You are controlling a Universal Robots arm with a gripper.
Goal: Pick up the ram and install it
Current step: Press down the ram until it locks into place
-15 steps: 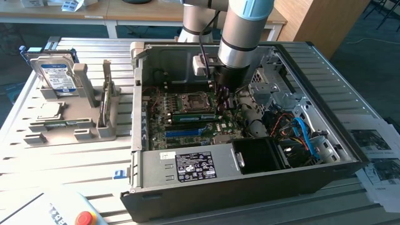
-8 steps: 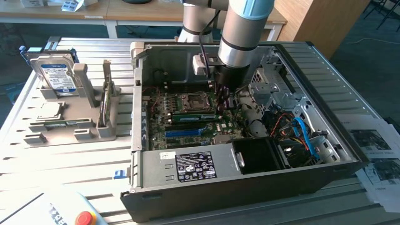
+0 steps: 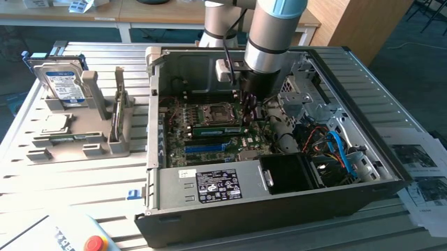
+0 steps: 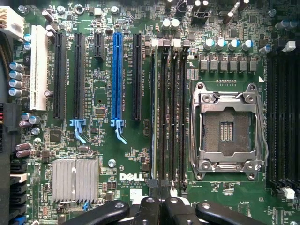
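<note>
Exterior view: the ram [image 3: 215,130] stands on edge in a memory slot on the motherboard [image 3: 209,149] inside the open computer case [image 3: 279,209]. It sits just beside the CPU socket [image 3: 218,113], its long axis running from the exterior view's left to right. In the wrist view, the clenched pincer [image 4: 157,185] holds nothing. Its tips are over one end of the ram [image 4: 154,108]; whether they touch is unclear.

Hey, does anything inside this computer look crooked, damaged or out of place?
Nothing stands out. The ram sits straight along its slot beside the empty processor socket, with the shut gripper just above one end. I see no bent or broken parts.
</note>
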